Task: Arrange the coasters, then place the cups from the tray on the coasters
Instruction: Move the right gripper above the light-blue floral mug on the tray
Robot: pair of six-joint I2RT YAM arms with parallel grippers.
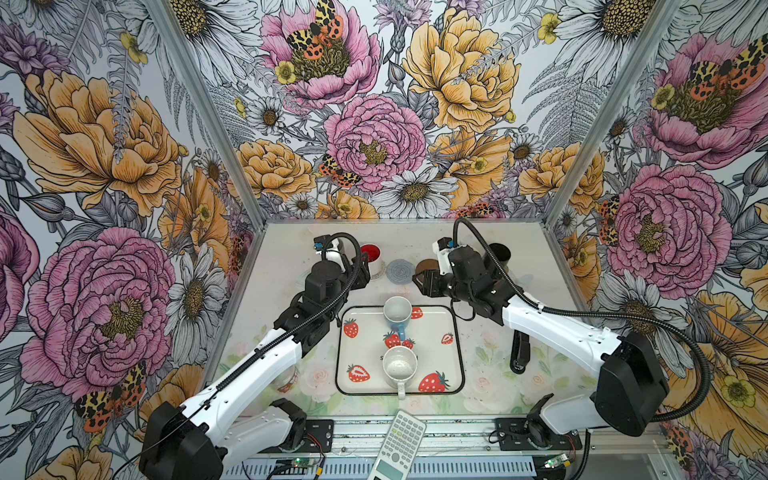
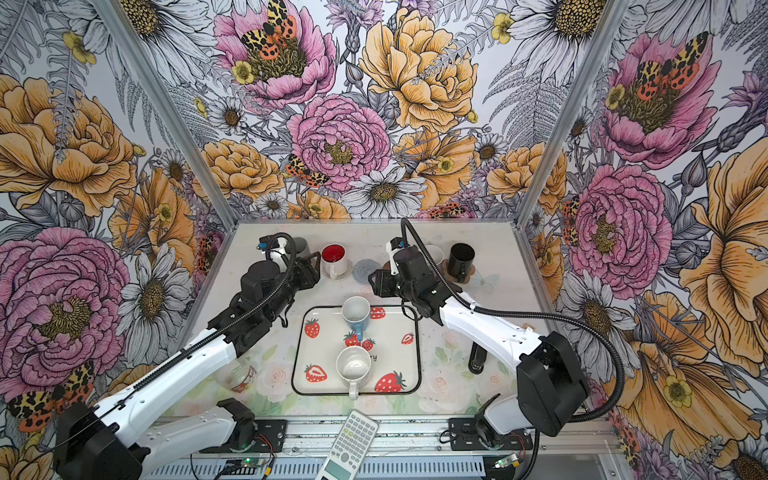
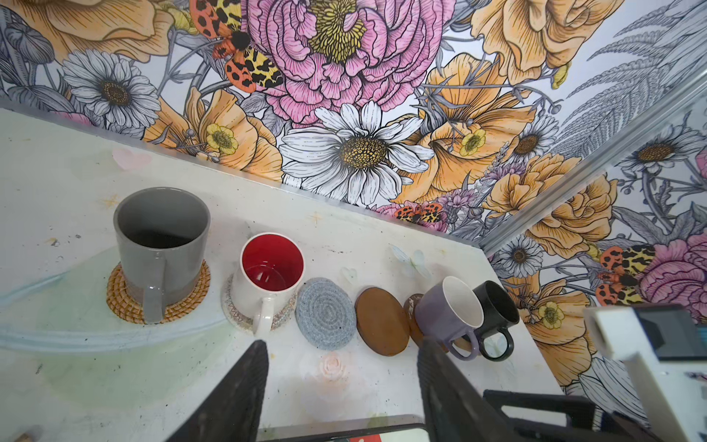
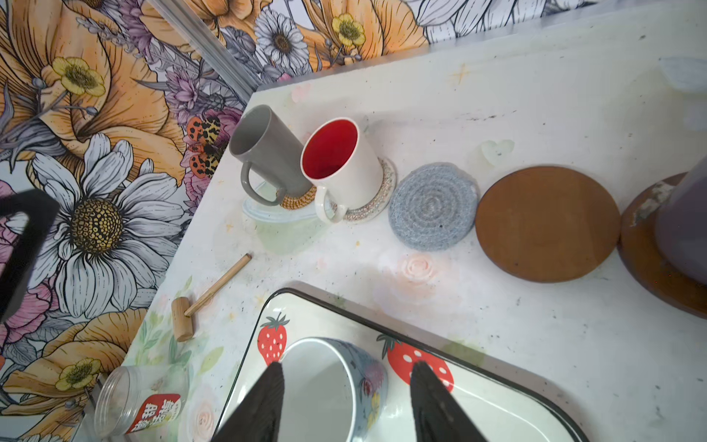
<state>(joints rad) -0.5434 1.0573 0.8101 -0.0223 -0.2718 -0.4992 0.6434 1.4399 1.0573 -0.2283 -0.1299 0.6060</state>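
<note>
Cups on glossy strawberry tray (image 1: 440, 361): light blue cup (image 4: 321, 382) close by right tool (image 4: 347, 365), whose fingers were spread, gripping nothing, then speckled white cup (image 1: 400, 365). Also spread and empty, left tool (image 3: 343, 344) hung above desk (image 3: 114, 382) near bare round crochet coaster (image 3: 325, 313) and smooth brown disc (image 3: 382, 321). Behind, grey cup (image 3: 160, 245), red-lined cup (image 3: 267, 283), lavender cup (image 3: 443, 313), black cup (image 3: 497, 310) sat on other coasters (image 3: 122, 302).

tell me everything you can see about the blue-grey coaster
The blue-grey coaster is a round, flat mat of what looks like crocheted yarn, worked in a spiral from its centre, with a slightly fuzzy edge. It lies flat on the table, with no mug on it. It sits in the row between the whitish coaster under the white mug and a plain brown disc; its edge meets or nearly meets both neighbours.
</note>
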